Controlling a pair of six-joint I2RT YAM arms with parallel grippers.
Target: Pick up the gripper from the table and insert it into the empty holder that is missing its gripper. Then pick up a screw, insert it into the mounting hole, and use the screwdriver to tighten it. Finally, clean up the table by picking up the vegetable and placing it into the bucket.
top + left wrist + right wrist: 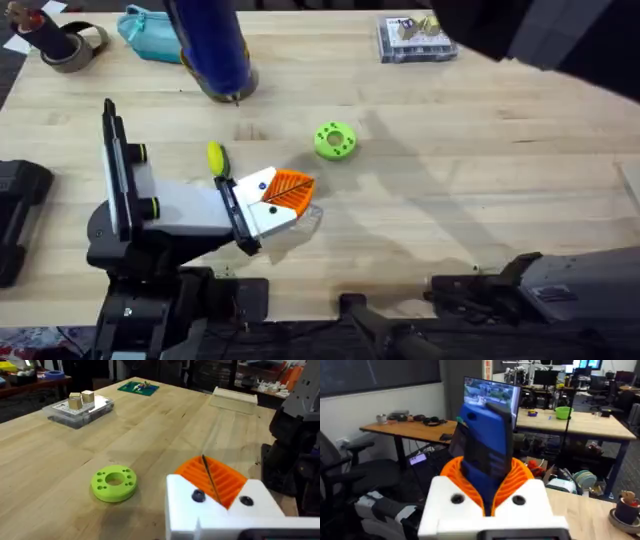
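Overhead first: my right arm has the thick bright-blue powered screwdriver [212, 45] up at the far side of the table, bit pointing down, well apart from the orange ribbed finger on its white plastic block [283, 193]. That finger sits at the black end plate of the light grey wedge-shaped holder [185, 205]. To do this step well I reckon I need to carry the bit over, line it up square with the mounting hole and come down gently. The yellow-and-green vegetable [215, 157] lies just beside the holder and the green ring with holes [335, 140] is near, so mind both. Left wrist: my left gripper [212, 477] is in view, but honestly can't tell if it's open or closed. Right wrist: my right gripper [487, 472] is clamped on the screwdriver's blue body.
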